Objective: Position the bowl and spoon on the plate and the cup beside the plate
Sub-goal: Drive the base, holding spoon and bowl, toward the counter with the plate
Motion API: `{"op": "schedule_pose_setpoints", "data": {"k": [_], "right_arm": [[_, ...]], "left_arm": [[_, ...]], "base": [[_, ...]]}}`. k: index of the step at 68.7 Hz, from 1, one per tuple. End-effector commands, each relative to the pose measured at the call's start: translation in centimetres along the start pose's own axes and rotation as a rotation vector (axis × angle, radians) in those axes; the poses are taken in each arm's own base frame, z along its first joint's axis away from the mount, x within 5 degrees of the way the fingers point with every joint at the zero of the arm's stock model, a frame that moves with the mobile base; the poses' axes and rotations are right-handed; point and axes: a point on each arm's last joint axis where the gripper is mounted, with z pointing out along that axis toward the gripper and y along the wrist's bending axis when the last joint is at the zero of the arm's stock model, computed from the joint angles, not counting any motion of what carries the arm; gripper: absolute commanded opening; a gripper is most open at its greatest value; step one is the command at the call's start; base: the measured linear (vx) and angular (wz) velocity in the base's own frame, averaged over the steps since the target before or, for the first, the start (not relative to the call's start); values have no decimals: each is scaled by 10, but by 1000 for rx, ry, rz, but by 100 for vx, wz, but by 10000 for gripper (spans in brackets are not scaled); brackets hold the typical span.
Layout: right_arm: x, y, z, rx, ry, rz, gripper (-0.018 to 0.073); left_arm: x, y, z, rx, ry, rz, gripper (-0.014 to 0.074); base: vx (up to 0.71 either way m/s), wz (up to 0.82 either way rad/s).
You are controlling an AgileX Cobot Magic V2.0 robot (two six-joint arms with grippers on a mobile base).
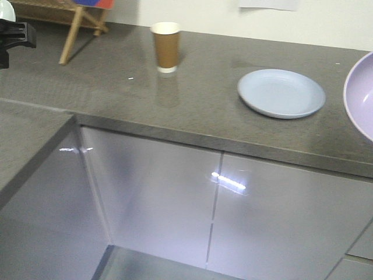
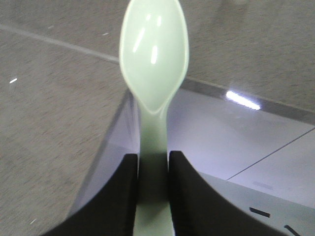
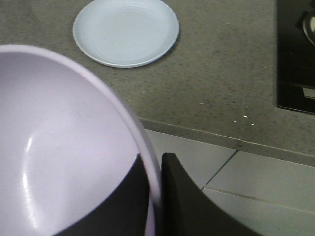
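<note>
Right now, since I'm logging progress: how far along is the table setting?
Nothing is placed yet: the plate lies bare. In hand: the left tool grips the spoon, and the right tool pinches the rim of the bowl. Left to do: set bowl and spoon on the plate. The cup stands upright well apart from the plate, so it likely needs moving closer.
</note>
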Motion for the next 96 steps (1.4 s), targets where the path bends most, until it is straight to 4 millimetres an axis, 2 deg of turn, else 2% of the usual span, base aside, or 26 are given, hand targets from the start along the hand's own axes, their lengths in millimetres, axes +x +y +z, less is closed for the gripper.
{"op": "schedule_pose_setpoints", "data": {"k": [1,42,96], "right_arm": [[-10,-1,-10,13,-99,-8,-6],[-10,-1,-10,13,-99,-8,-6],[-10,-1,-10,13,-99,-8,-6]], "left_arm": [[-7,3,-16,25,-93,-5,-6],[-7,3,-16,26,-94,-5,-6],[-7,3,-16,26,-94,-5,-6]], "base": [[12,-52],[13,-43],[14,-10]]}}
